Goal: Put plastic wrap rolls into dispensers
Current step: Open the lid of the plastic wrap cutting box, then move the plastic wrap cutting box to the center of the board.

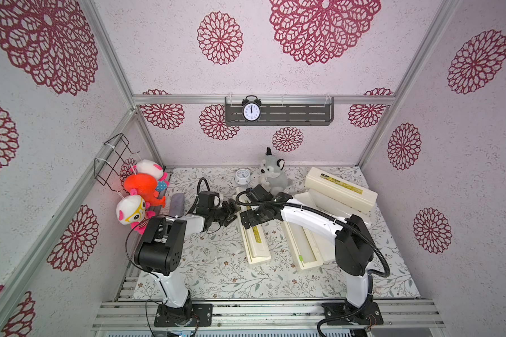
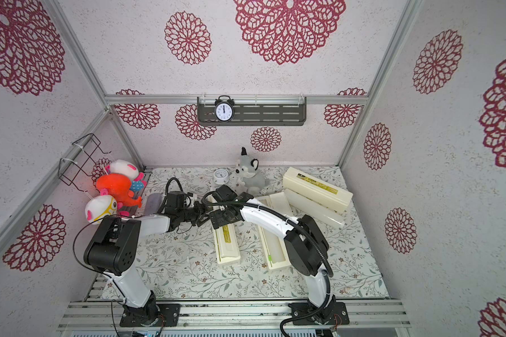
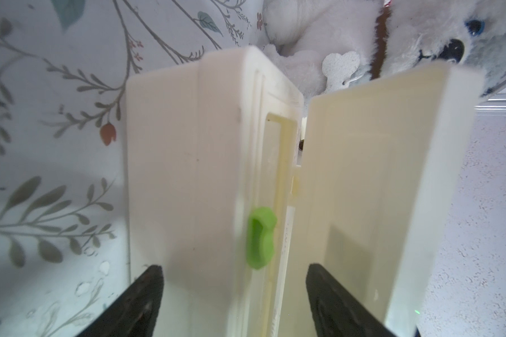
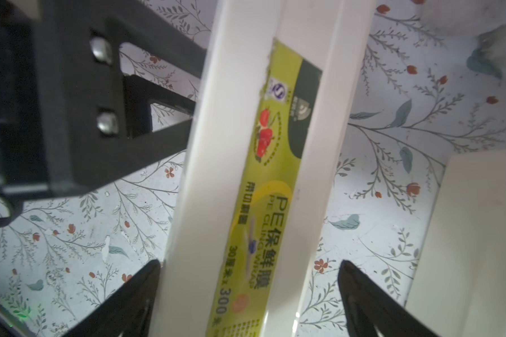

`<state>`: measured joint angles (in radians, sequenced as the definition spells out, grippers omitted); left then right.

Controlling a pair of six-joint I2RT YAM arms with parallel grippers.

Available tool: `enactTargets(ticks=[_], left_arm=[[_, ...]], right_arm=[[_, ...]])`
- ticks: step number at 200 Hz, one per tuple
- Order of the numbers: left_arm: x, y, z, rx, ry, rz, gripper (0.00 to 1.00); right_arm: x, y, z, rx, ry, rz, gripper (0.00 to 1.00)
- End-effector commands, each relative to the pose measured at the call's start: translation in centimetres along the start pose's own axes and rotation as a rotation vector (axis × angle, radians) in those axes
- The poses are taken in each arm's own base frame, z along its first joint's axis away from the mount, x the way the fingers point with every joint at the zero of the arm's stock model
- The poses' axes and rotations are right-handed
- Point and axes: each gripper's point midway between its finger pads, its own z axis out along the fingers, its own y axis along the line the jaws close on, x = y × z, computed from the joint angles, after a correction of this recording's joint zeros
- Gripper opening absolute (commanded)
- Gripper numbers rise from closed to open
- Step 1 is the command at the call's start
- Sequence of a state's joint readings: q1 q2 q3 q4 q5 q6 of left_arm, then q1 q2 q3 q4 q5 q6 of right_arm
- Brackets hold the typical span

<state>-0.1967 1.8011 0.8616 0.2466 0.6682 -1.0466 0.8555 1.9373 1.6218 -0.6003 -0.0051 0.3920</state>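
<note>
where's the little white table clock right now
In both top views the small white clock sits at the back of the table, near the middle, just left of the grey plush animal.

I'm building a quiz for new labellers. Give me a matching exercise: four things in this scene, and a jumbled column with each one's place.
Things:
A alarm clock
B wrap roll
C labelled lid
D fuzzy pouch

Places:
1 beside the closed dispenser
2 inside the right pincer
3 on the wall shelf
4 near the hanging plush toys

Pairs: A-3, B-1, C-2, D-4
</note>
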Motion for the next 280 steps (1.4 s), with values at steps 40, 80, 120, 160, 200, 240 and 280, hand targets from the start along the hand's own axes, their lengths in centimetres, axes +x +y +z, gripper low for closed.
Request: enactTargets(ticks=[40, 80, 120, 160, 200, 240, 280], left_arm=[[0.5, 0.2, 0.6, 0.009, 0.022, 0.013, 0.81], [0.9, 0.8, 0.8, 0.007, 0.031, 0.000, 0.80], [1.1, 1.5, 0.6, -0.008, 0.025, -0.012, 0.77], [1.4, 1.9, 0.6, -0.023, 0.021, -0.026, 0.72], [1.7, 1.4, 0.4, -0.020, 0.026, -0.018, 0.71], [1.4, 1.5, -0.1, -0.026, 0.012, -0.013, 0.70], [1.7, 1.7, 0.5, -0.017, 0.019, -0.023, 0.69]], right_arm=[[-1.4, -3.7, -5.4, -0.121, -0.124, 0.151, 0.92], [-1.0, -6.5, -6.6, -0.124, -0.162, 0.220, 0.92], [-0.7, -8.5, -8.0, 0.034, -0.190, 0.184, 0.90], [-0.6, -5.0, -7.6, 0.031, -0.184, 0.100, 0.84], [0.2, -1.0, -4.4, 0.006, -0.123, 0.027, 0.82], [1.2, -2.2, -1.5, 0.122, -0.080, 0.019, 0.84], [1.8, -3.3, -1.0, 0.176, -0.060, 0.007, 0.82]])
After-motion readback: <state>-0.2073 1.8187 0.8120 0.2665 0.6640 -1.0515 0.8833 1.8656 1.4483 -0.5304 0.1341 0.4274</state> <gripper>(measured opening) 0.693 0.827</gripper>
